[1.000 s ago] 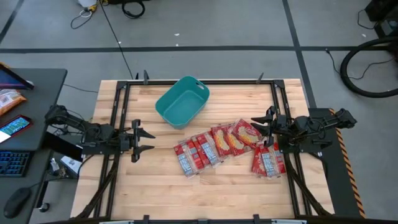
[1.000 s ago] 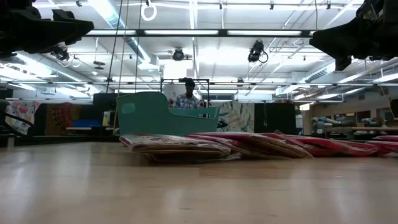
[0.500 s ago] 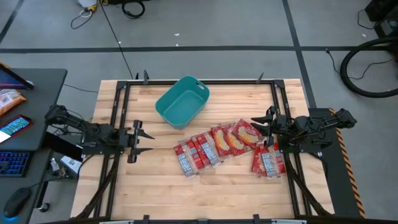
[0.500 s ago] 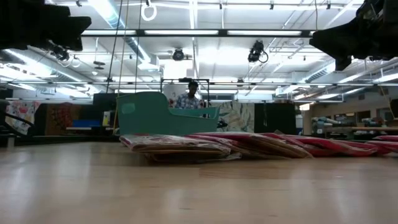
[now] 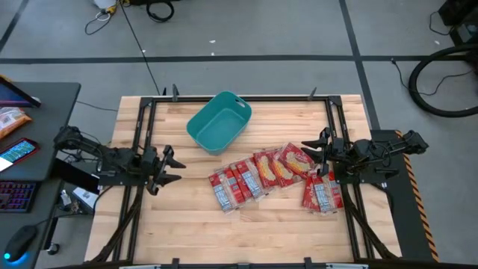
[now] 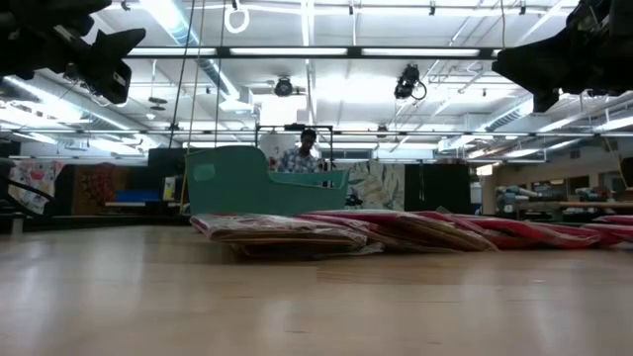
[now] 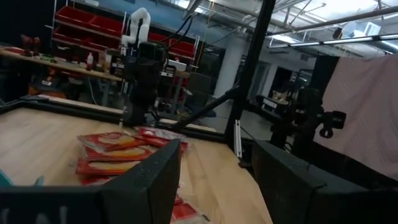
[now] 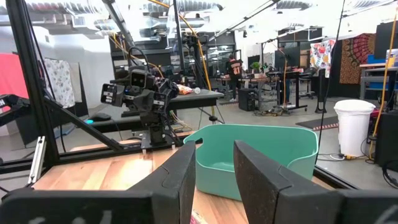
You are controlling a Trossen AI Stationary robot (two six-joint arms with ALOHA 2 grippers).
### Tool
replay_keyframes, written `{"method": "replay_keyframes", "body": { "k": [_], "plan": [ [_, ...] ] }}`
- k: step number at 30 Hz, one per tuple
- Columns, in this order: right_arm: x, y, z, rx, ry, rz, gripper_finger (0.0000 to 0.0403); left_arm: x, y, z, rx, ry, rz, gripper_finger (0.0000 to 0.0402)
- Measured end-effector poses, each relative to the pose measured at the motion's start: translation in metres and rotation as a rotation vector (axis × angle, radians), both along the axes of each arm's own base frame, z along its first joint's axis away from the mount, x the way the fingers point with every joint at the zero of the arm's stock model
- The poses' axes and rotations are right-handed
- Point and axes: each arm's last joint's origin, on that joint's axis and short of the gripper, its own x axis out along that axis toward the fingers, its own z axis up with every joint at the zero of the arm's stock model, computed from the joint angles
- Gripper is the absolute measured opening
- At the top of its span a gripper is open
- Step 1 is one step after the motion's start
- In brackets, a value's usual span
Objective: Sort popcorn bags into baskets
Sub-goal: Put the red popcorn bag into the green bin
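left gripper (image 5: 170,166) is hovering near its own table edge and twisting, jaws spread and empty.
popcorn bags (image 5: 258,175) are lying untouched beside the empty teal basket (image 5: 219,122); right gripper (image 5: 312,152) is waiting over them, jaws parted.

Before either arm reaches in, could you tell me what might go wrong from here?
The popcorn bags lie fanned and overlapping, so a claw may well pinch two at once or drag a neighbour along. The basket sits at an angle behind the bags, so a drop near its rim could miss. The right claw hangs open high over the bags' right end and could snag one when descending.
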Motion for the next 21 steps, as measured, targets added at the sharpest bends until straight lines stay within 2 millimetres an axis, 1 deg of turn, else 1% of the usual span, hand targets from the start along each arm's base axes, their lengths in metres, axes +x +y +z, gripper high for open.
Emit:
{"method": "replay_keyframes", "body": {
  "k": [4,6,8,12,14,18,21],
  "plan": [
    [0.0,0.0,0.0,0.0,0.0,0.0,0.0114,0.0,0.0,0.0,-0.004,-0.002,0.002,0.0203],
    [0.0,0.0,0.0,0.0,0.0,0.0,0.0114,0.0,0.001,0.002,-0.058,-0.009,0.015,0.0203],
    [0.0,0.0,0.0,0.0,0.0,0.0,0.0114,0.0,0.003,0.002,-0.1,-0.003,0.072,0.0203],
    [0.0,0.0,0.0,0.0,0.0,0.0,0.0114,0.007,0.004,0.002,-0.066,0.158,0.124,0.0203],
    [0.0,0.0,0.0,0.0,0.0,0.0,0.0114,0.012,0.003,0.005,-0.054,0.188,0.129,0.0203],
    [0.0,0.0,0.0,0.0,0.0,0.0,0.0114,0.025,-0.002,0.012,0.058,0.251,0.135,0.0203],
    [0.0,0.0,0.0,0.0,0.0,0.0,0.0114,0.035,-0.005,0.012,0.121,0.308,0.136,0.0203]
  ]
}}
